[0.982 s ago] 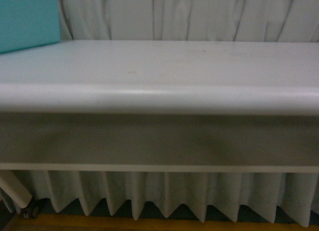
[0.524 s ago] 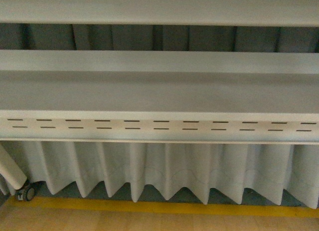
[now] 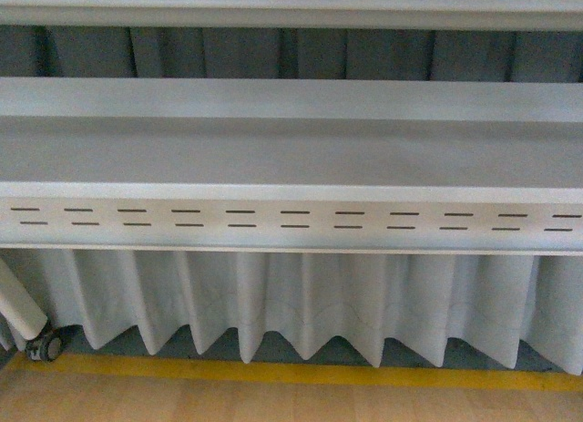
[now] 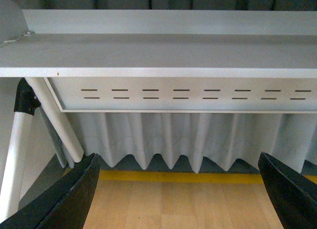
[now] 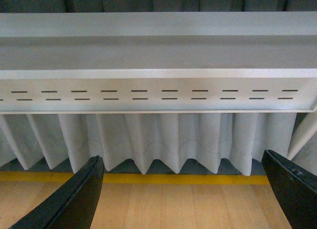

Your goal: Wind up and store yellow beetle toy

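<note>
The yellow beetle toy is out of view in every picture. My left gripper (image 4: 178, 194) is open, its black fingers (image 4: 74, 197) spread wide with only wooden floor between them. My right gripper (image 5: 181, 194) is open too, black fingers (image 5: 79, 199) far apart and nothing held. Both hang low, below the level of the table, facing its underside. Neither arm shows in the front view.
A grey table frame with a slotted rail (image 3: 291, 219) spans the front view, white pleated curtain (image 3: 301, 303) under it. A yellow floor stripe (image 3: 291, 375) and wooden floor (image 3: 273, 404) lie below. A white table leg (image 4: 54, 117) and a castor wheel (image 3: 44, 347) stand at the left.
The front view has dropped: a second ago it showed the table top with a teal box at the back left, now it shows the table's underside, curtain and floor.
</note>
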